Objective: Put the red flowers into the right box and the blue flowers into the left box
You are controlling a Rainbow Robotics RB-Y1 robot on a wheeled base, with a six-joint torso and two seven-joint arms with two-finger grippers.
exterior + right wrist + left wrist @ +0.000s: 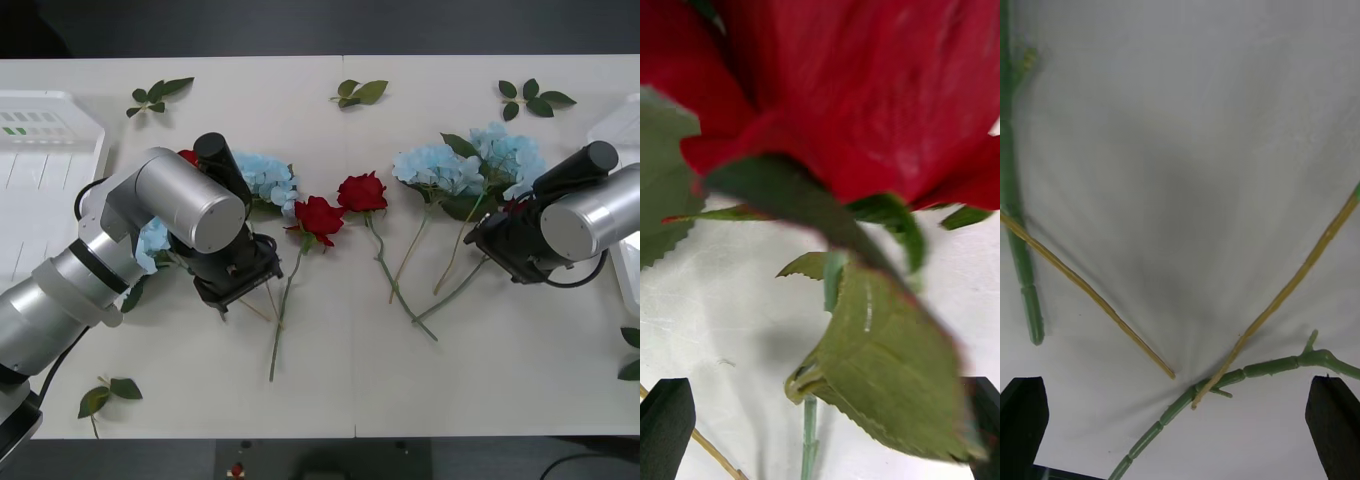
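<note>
Black fingers of both grippers spread: left [1180, 420] over ribbed stems, right [827, 427] over the stem of a velvety red flower.

Red flowers [340, 205] and blue flowers [470, 165] loose on white table [330, 360]

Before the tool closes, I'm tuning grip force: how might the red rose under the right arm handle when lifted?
The red rose looks top-heavy on a thin stem, so its head will probably droop. Probably light. The narrow, smooth-looking stem may twist between the fingers.
</note>
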